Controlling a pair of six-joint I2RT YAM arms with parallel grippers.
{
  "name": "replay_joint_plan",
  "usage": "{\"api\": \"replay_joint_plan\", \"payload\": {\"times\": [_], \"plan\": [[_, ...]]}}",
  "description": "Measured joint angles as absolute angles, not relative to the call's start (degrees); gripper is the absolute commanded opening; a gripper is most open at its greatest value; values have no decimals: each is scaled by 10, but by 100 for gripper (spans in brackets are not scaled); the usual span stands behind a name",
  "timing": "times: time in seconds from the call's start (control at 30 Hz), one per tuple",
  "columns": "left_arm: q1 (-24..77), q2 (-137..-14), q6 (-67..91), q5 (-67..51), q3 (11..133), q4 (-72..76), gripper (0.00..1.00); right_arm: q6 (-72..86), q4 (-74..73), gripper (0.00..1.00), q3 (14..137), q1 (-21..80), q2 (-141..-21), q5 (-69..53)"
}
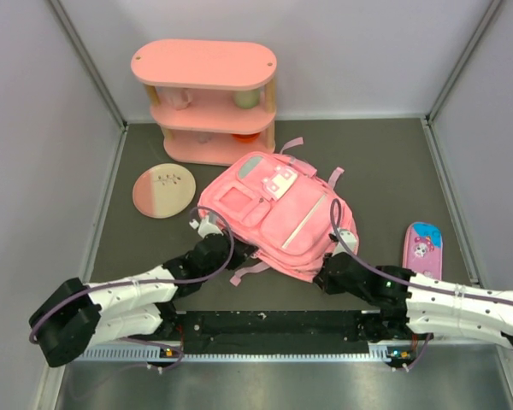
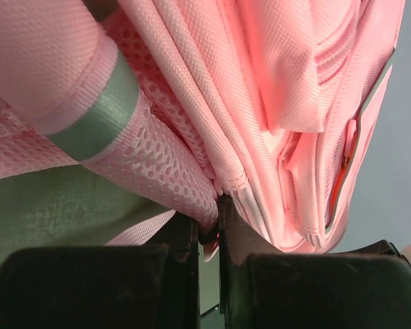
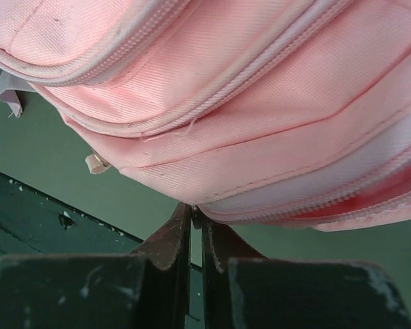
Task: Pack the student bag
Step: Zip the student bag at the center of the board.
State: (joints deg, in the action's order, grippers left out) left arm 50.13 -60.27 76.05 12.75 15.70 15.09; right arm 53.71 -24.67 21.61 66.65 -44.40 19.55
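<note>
The student bag, a soft pink backpack, lies front side up in the middle of the table. My left gripper is at its near left edge. In the left wrist view my left gripper is shut on a fold of the bag's pink mesh and seam. My right gripper is at the bag's near right corner. In the right wrist view my right gripper is shut on the bag's lower edge by a zip line, and that edge hangs a little above the table.
A pink three-tier shelf with cups stands at the back. A pink and cream plate lies left of the bag. A flat pink pencil case lies at the right. A black strip runs along the near edge.
</note>
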Motion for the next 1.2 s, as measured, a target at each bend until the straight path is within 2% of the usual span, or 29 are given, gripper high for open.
{"api": "replay_joint_plan", "payload": {"times": [0.17, 0.33, 0.47, 0.77, 0.97, 1.0, 1.03, 1.07, 1.1, 1.13, 1.2], "plan": [[442, -543, 694, 71, 183, 56, 0, 536, -263, 0, 218, 668, -419, 202], [258, -461, 567, -109, 180, -37, 0, 537, -270, 0, 227, 675, -401, 197], [156, -467, 456, -208, 198, -101, 0, 532, -276, 0, 229, 673, -389, 202], [101, -612, 284, -381, 292, -154, 0, 510, -284, 0, 229, 672, -396, 196], [114, -700, 221, -420, 359, -190, 0, 509, -284, 0, 229, 701, -401, 209], [118, -710, 218, -420, 368, -196, 9, 509, -284, 0, 229, 705, -407, 212], [121, -719, 217, -416, 376, -201, 29, 509, -284, 0, 229, 709, -413, 215], [123, -726, 217, -411, 381, -203, 60, 509, -283, 0, 229, 712, -419, 215], [125, -728, 220, -403, 383, -200, 84, 508, -280, 0, 229, 715, -425, 216], [126, -725, 218, -395, 383, -200, 99, 508, -278, 0, 229, 717, -431, 216], [128, -707, 234, -376, 382, -204, 99, 508, -276, 0, 229, 719, -437, 220]]}}
